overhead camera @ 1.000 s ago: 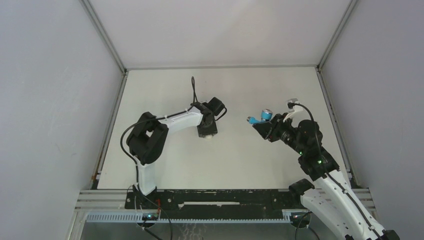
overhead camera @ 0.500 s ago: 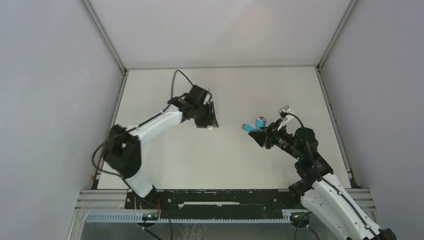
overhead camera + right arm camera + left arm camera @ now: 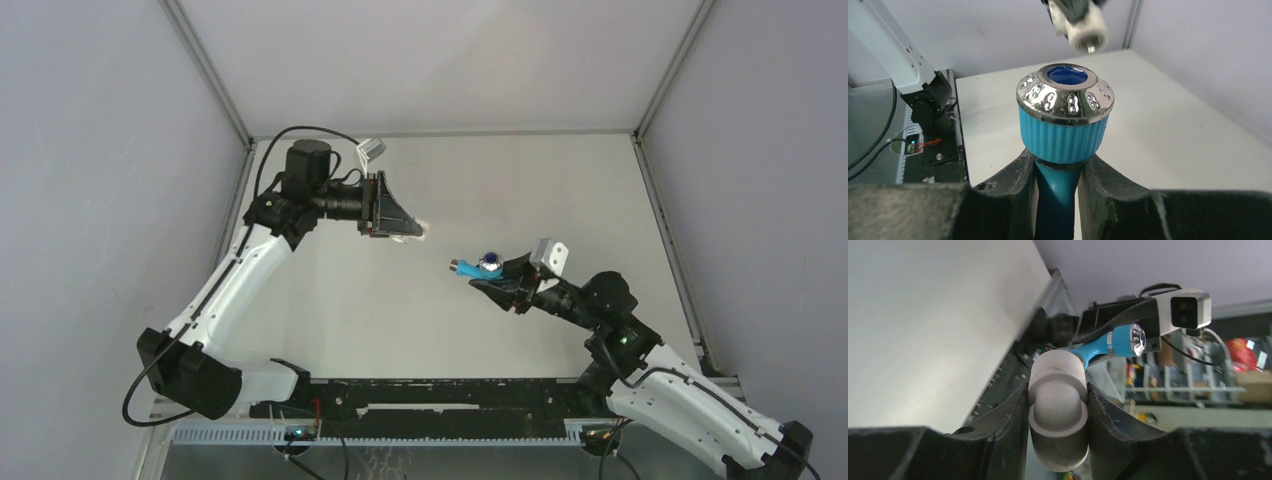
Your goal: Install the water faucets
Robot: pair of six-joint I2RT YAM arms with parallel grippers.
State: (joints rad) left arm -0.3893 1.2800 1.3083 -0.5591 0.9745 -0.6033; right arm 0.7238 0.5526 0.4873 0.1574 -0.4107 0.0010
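Since one second ago both arms have changed their pose. At that time the left arm [image 3: 235, 275] was folded low over the middle of the worktop [image 3: 480, 180]. Now it is stretched up, and the left tool [image 3: 416, 229] points sideways to the right. The right arm [image 3: 680, 395] has carried its load to the left and nearer to the arm bases.

I begin on the left side. The left tool is closed on the white fitting [image 3: 423, 230]. From the left wrist camera I see this short cylinder [image 3: 1057, 415] pressed between the two black fingers [image 3: 1003, 430], with its rounded end towards the camera. It is held in the air, above the worktop.

Between the two tools the top view shows a clear gap. To the right of this gap is the blue faucet [image 3: 478, 265], also in the air. Its thin blue end is directed to the white fitting, and its ribbed knob with a chrome cap is a little behind. The right tool [image 3: 492, 280] grips it by the blue stem. From the right wrist camera the fingers [image 3: 1003, 195] are tight on both sides of the stem, just under the knob [image 3: 1064, 125]. The same view has the white fitting [image 3: 1088, 30] at the upper edge, its end with a small hole turned towards this camera. The blue faucet and the white fitting are near but apart.
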